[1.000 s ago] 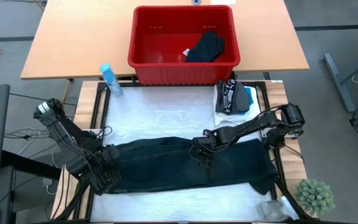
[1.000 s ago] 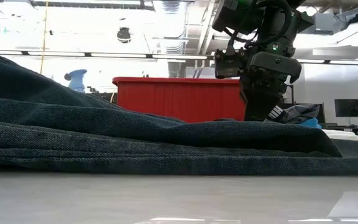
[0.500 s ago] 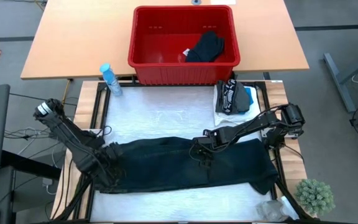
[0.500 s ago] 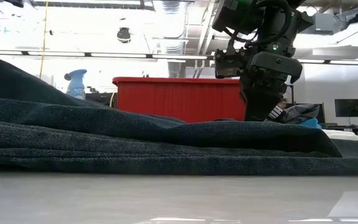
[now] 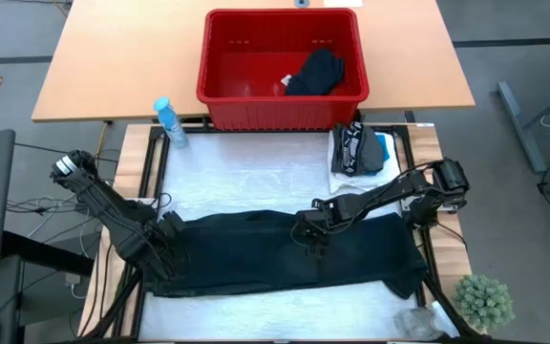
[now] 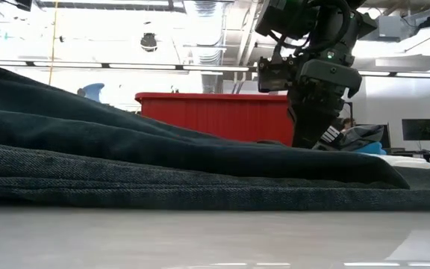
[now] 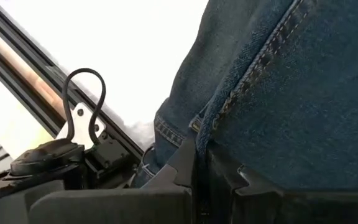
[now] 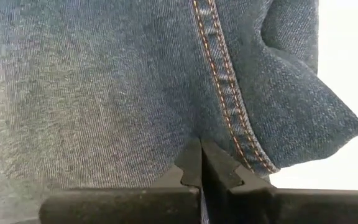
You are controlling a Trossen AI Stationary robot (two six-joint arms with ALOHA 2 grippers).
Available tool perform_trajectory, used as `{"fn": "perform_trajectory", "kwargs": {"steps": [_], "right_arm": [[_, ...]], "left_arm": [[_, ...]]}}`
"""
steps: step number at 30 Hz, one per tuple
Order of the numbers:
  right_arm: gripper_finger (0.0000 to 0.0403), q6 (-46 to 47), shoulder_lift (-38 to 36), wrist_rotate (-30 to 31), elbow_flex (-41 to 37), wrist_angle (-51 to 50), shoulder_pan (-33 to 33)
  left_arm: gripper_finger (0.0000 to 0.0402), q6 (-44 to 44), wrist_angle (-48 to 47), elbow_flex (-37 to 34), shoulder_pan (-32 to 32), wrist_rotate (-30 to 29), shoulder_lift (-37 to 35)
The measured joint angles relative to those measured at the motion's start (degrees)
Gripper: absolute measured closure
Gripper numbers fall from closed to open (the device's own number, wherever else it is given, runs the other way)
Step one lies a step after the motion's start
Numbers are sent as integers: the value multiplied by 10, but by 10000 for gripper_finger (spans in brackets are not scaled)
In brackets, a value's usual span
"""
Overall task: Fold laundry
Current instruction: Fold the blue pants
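Long dark denim trousers [image 5: 294,253] lie folded lengthwise across the near half of the white table top [image 5: 256,172]. My left gripper [image 5: 167,250] is shut on their left end. My right gripper [image 5: 304,235] is shut on them near the middle; in the low view it stands upright on the cloth [image 6: 308,138]. Both wrist views are filled with denim and its stitched seams. My left gripper pinches the trousers' left end [image 7: 211,134] between its two fingers, right beside a stitched seam. It comes slanting down from the table's left side. One layer or several, I cannot tell. The cloth beyond the fingers rests on the table. My right gripper pinches the trousers' upper surface [image 8: 211,127] between its two fingers, next to a double-stitched seam. The fingers point down from above. A loose corner of denim [image 8: 316,118] juts out beside them. The trousers lie on the table around the hold.
A red slotted basket [image 5: 283,96] with a black garment [image 5: 315,72] stands on the wooden table behind. A small pile of folded garments [image 5: 359,151] sits at the far right, a blue spray bottle [image 5: 167,121] at the far left, and a small plant [image 5: 483,301] at the near right corner.
My left gripper has moved a little toward the table's far side onto the trousers' left end and shut on it. That end of the cloth has risen slightly, while the rest stays flat. My right gripper has kept still.
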Motion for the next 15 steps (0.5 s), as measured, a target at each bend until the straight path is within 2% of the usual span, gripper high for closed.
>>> {"fn": "perform_trajectory", "kwargs": {"steps": [4,10,15], "right_arm": [[376,-4,-16,2,0,-4,-4],[368,2,-60,16,0,1,-21],[385,4,-82,-37,0,76,-34]], "left_arm": [[400,-8,1,0,0,-8,-8],[401,6,57,-9,1,-17,2],[401,8,105,-66,17,16,2]]}}
